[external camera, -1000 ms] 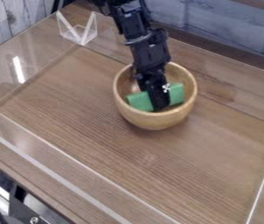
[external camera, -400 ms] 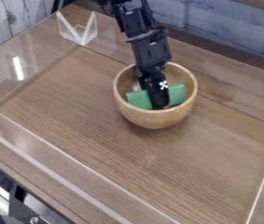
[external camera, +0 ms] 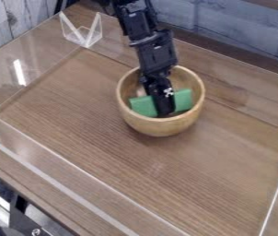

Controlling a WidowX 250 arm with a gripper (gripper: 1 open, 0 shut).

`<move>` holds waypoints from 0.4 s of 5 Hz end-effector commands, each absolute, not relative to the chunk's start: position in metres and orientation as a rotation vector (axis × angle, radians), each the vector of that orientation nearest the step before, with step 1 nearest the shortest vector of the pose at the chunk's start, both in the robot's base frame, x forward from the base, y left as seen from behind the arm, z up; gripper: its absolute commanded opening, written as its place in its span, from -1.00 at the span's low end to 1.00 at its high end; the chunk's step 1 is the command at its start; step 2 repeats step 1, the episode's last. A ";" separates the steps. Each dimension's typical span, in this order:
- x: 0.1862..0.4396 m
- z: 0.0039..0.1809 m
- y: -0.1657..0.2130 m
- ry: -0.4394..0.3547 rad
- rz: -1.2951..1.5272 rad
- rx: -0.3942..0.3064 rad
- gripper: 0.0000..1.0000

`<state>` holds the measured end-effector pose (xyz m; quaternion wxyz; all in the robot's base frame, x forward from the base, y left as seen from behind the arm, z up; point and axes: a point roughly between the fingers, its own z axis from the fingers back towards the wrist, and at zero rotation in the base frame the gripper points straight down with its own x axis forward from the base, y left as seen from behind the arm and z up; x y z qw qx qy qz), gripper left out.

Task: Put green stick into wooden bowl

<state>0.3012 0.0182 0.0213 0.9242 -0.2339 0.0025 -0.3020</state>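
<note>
Inside the wooden bowl (external camera: 161,124), the green stick (external camera: 146,104) lies with the gripper (external camera: 164,108) reaching down onto it.
Black arm enters from twelve o'clock; its jaws are closed, though whether they pinch the stick cannot be told. Bowl sits just past centre toward one o'clock on the wood-grain table (external camera: 92,157), a clear stand (external camera: 80,32) at eleven o'clock.

green stick (external camera: 143,102): bright green | wooden bowl (external camera: 163,123): light tan | table (external camera: 129,175): brown woodgrain

A brown wooden table (external camera: 92,129) fills most of the picture. The wooden bowl (external camera: 163,121) sits on it, a little right of the middle.
</note>
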 end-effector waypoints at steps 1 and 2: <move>0.279 0.011 0.030 0.016 -0.504 -0.500 -1.00; 0.279 0.011 0.030 0.016 -0.504 -0.500 -1.00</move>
